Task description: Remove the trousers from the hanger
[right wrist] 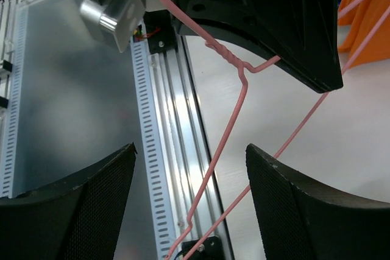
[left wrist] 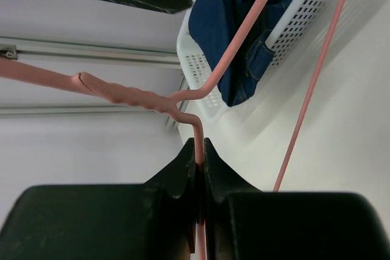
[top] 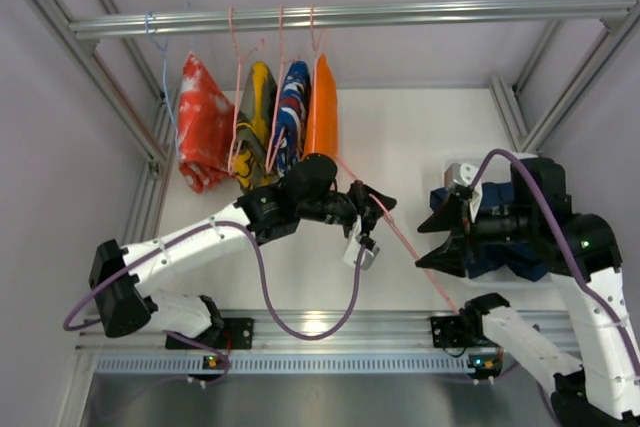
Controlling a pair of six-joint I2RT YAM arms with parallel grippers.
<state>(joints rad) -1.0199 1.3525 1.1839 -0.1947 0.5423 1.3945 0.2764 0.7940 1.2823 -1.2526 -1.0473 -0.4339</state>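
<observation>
The pink hanger (top: 400,237) is off the rail and bare, held well above the table between the two arms. My left gripper (top: 383,203) is shut on its neck just below the twisted wire (left wrist: 200,148). The trousers (top: 497,255) lie bunched in a white basket (top: 458,172) at the right, under my right arm; they also show in the left wrist view (left wrist: 244,28). My right gripper (top: 437,239) is open and empty beside the basket, its fingers standing wide on either side of the hanger's wires (right wrist: 225,150) without touching them.
A top rail (top: 350,17) carries a red-white garment (top: 200,122), a yellow one (top: 258,112), a blue patterned one (top: 292,107) and an orange one (top: 322,117), the last three on pink hangers. A pale blue hanger (top: 160,47) holds the red-white one at the left. An aluminium rail (top: 330,327) runs along the near edge.
</observation>
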